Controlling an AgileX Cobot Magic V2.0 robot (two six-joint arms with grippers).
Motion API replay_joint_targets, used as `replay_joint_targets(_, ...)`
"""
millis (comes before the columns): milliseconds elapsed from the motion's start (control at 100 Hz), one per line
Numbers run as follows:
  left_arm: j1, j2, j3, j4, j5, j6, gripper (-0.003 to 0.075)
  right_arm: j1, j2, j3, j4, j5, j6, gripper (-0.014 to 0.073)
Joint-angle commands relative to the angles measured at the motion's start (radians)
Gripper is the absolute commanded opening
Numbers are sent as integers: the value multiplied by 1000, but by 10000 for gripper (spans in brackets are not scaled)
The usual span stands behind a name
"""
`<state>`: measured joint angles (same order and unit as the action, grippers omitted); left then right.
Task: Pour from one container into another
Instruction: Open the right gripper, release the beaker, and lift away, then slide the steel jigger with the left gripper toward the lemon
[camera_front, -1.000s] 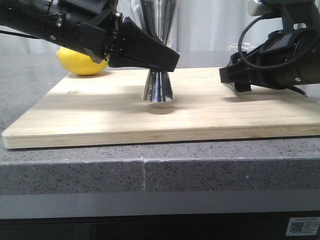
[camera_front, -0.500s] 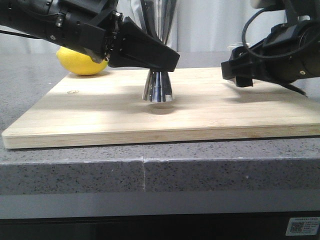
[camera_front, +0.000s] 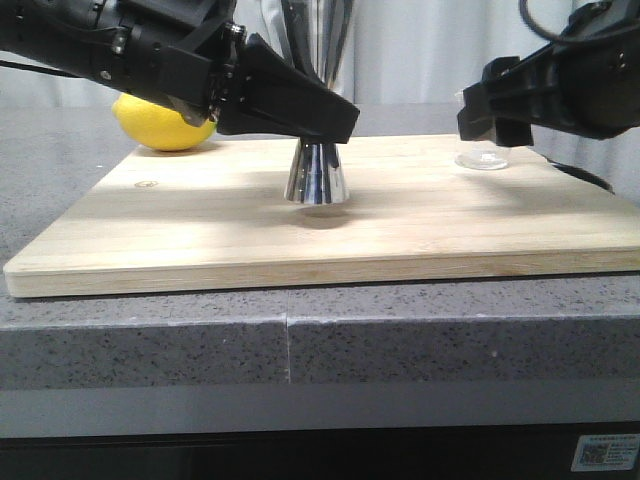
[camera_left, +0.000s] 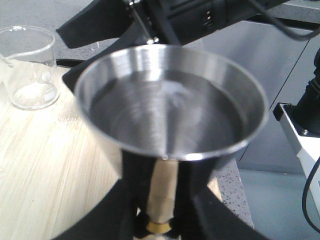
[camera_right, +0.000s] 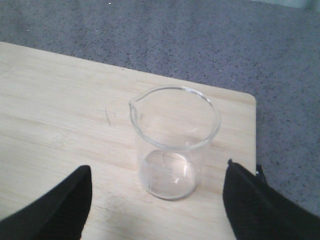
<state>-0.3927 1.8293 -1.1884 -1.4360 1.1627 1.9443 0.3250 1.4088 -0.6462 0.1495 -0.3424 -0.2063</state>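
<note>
Steel jigger in left claw, right claw spread

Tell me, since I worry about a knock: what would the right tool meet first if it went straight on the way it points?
Most likely the glass beaker, standing upright on the board between the open right tool fingers; depth is hard to judge.

No text, label or number is legible anywhere.
</note>
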Motion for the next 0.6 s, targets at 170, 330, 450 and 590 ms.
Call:
replay_joint_targets(170, -9, -57, -28, -82, 106, -6, -19, -7, -176, -18, -9, 83, -2, 496)
replay_joint_targets(330, -9, -57, -28, -82, 106, -6, -19, -7, -310, -20, -9, 163, -2, 496)
replay_joint_targets(450, -9, -57, -28, -82, 106, 4, -18, -7, -432, -22, -9, 186, -2, 496)
replay_joint_targets(590, -9, -57, -28, -90, 96, 32, -19, -7, -558, -22, -9, 219, -2, 496)
